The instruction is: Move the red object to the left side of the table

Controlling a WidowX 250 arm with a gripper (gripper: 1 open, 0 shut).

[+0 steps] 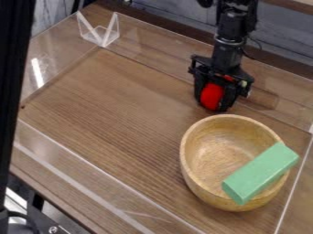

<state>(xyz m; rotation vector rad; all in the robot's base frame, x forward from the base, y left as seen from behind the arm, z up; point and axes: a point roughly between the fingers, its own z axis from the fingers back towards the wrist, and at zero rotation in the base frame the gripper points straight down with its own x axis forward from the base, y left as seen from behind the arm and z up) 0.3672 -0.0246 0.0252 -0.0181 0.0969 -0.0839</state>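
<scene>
The red object (213,95) sits on the brown wood-grain table (110,110) at the back right, just behind the wooden bowl. My gripper (214,98) points straight down over it, its black fingers (199,87) pressed in against the toy's two sides. The toy's red body shows between the fingers; its green top is hidden by the gripper. The toy rests low on the tabletop.
A round wooden bowl (196,164) stands at the front right with a green rectangular block (261,172) leaning in it. A small clear acrylic stand (98,30) sits at the back left corner. Low clear walls (49,69) edge the table.
</scene>
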